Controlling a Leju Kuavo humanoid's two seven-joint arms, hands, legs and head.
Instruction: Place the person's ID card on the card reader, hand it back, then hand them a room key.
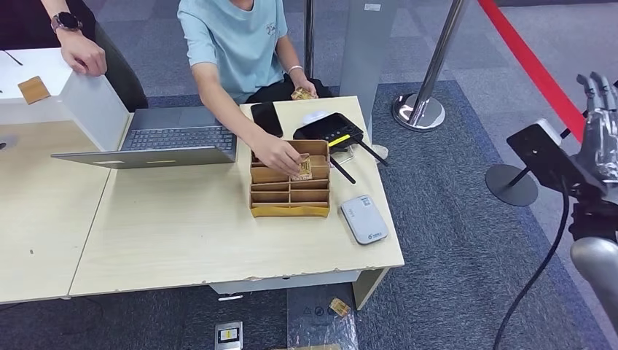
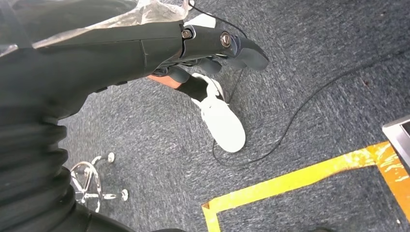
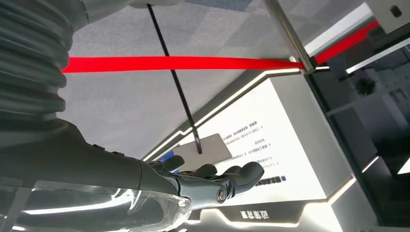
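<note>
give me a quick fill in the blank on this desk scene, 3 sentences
1. The person's hand reaches into the cardboard ____ holding a small card.
2. The grey card reader lies on the table to the right of the ____.
3. The right hand is raised off to the side, with ____ in it.

Missing words: organizer; organizer; nothing

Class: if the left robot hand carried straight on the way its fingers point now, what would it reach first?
Probably the white shoe on the carpet, just beyond the left robot hand; depth is unclear.
</note>
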